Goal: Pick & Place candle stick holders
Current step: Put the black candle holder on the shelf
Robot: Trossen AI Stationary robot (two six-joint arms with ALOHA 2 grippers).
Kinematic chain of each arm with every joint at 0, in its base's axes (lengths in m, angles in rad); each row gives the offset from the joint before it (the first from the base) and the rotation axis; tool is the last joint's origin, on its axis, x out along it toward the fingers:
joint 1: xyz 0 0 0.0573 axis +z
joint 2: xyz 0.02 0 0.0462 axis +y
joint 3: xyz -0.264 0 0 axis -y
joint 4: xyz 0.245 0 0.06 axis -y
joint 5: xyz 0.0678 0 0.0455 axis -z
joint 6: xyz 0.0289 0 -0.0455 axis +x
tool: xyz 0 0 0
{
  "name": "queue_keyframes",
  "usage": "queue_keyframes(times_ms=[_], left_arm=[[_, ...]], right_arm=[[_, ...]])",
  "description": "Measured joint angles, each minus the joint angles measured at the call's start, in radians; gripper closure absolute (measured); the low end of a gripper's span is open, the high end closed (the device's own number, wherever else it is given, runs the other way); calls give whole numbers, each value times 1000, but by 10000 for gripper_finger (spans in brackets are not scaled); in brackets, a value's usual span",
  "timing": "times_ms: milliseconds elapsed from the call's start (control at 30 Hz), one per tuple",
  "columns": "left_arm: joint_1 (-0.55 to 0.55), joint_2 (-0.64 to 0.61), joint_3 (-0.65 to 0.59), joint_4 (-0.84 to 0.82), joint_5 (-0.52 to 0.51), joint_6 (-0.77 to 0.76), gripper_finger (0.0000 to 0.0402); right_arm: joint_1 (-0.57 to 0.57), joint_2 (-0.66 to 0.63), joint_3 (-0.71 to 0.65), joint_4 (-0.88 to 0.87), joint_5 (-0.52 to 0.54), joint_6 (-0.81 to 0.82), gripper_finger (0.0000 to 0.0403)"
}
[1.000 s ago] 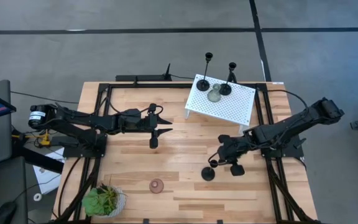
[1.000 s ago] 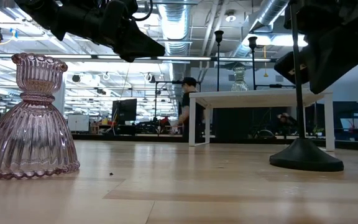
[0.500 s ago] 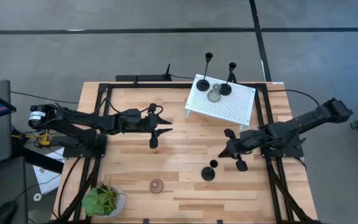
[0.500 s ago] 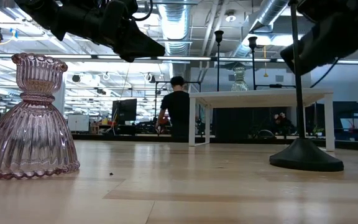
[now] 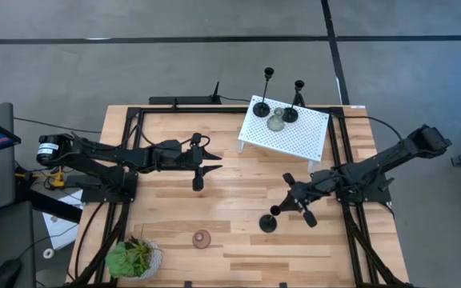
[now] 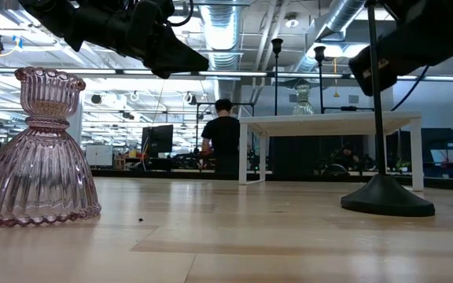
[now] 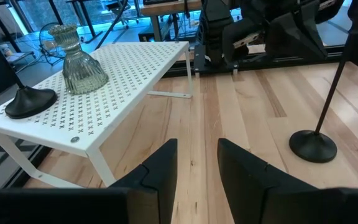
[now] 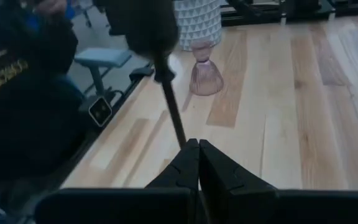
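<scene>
You are bringing the right gripper (image 5: 294, 198), fingers fully closed and empty, beside the tall black holder (image 5: 269, 222) standing mid-table; open before grasping its stem. The left gripper (image 7: 196, 163) is waiting, parted, empty.

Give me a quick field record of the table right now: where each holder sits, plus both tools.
on white stand: two tall black holders, grey-green squat holder
on table, near right arm: third tall black holder, upright
on table, front: pinkish squat holder
right tool: shut, beside the third holder's stem
left tool: open, empty, raised over the table's left half
</scene>
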Motion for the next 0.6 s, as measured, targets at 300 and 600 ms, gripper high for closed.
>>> queue_keyframes(times_ms=[300,600], left_arm=[[0,0,0,0,0,0,287],[0,0,0,0,0,0,287]], right_arm=[[-13,6,0,-17,61,96,366],[33,6,0,-17,53,96,272]])
